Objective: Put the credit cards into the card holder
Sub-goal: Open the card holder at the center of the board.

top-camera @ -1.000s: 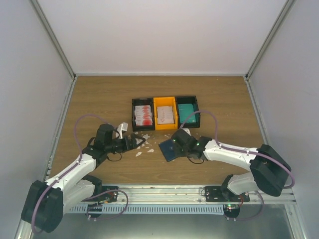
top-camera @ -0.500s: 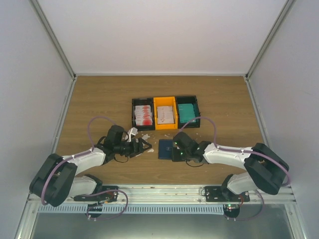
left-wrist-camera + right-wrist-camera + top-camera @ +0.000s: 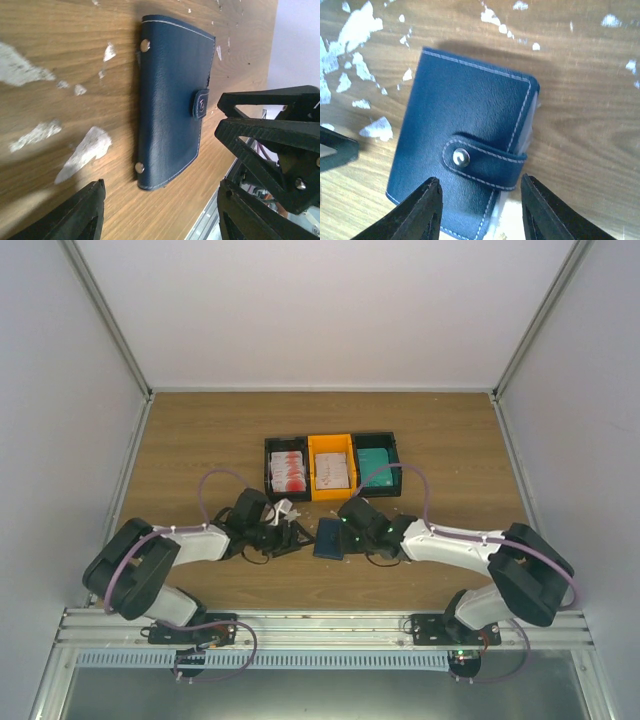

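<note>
The card holder (image 3: 328, 538) is a closed navy wallet lying flat on the wood, its strap snapped shut (image 3: 465, 115). My right gripper (image 3: 481, 192) hovers open just over its clasp strap, one finger above the cover and one past its open edge. My left gripper (image 3: 160, 205) is open close to the holder's left side (image 3: 172, 100), with nothing between its fingers. The credit cards sit in three bins behind: red-printed white ones (image 3: 288, 471), pale ones (image 3: 331, 472) and teal ones (image 3: 374, 465).
The cards stand in a row of bins: black (image 3: 268, 468), orange (image 3: 331, 443) and black (image 3: 395, 462). White scraps (image 3: 85, 150) litter the wood round the holder and my left gripper. The right gripper's fingers (image 3: 270, 130) stand just beyond the holder in the left wrist view.
The holder, earlier tilted at my right gripper, now lies flat and slightly further left. My left arm has reached right, up to the holder, and its jaws have narrowed.
</note>
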Controlling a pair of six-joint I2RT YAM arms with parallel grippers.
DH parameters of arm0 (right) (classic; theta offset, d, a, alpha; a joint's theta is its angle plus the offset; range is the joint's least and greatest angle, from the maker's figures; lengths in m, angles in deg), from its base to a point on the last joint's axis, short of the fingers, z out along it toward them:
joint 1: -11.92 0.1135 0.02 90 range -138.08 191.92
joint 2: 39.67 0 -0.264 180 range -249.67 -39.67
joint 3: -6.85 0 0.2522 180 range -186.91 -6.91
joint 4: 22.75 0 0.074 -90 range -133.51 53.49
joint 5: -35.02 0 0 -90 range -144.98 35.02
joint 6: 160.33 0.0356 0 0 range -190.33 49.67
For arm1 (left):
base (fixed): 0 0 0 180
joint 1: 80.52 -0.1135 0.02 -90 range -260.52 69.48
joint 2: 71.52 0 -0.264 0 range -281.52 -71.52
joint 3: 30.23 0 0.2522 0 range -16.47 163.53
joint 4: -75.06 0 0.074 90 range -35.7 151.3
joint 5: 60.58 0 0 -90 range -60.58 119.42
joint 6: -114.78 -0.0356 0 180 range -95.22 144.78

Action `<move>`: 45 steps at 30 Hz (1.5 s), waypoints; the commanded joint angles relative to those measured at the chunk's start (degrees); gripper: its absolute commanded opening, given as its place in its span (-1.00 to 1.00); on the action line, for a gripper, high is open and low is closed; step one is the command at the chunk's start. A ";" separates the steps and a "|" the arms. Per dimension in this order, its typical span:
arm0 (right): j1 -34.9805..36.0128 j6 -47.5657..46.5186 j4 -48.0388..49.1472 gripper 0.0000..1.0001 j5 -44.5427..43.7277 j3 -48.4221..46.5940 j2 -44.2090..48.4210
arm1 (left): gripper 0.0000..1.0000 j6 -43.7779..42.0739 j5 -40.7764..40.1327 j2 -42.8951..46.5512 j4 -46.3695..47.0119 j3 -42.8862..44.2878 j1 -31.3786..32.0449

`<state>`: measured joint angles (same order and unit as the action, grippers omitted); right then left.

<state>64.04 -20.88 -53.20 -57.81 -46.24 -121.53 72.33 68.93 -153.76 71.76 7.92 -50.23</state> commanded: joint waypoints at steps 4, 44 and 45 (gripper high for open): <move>0.36 -1.20 -0.42 -0.10 -2.12 -2.92 -4.26 | 0.17 -2.77 -1.97 -5.86 1.24 4.69 2.38; 1.18 -5.43 0.27 0.29 -3.17 -4.84 -6.41 | -1.00 -4.57 4.58 -8.94 4.97 5.15 2.68; 1.20 -5.06 -0.06 0.29 -3.61 -4.89 -6.54 | -1.00 -4.52 4.42 -8.65 4.79 5.08 2.68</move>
<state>64.54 -26.58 -49.87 -57.68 -49.87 -126.32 68.09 72.23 -164.40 76.16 13.34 -47.98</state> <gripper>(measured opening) 0.648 0.044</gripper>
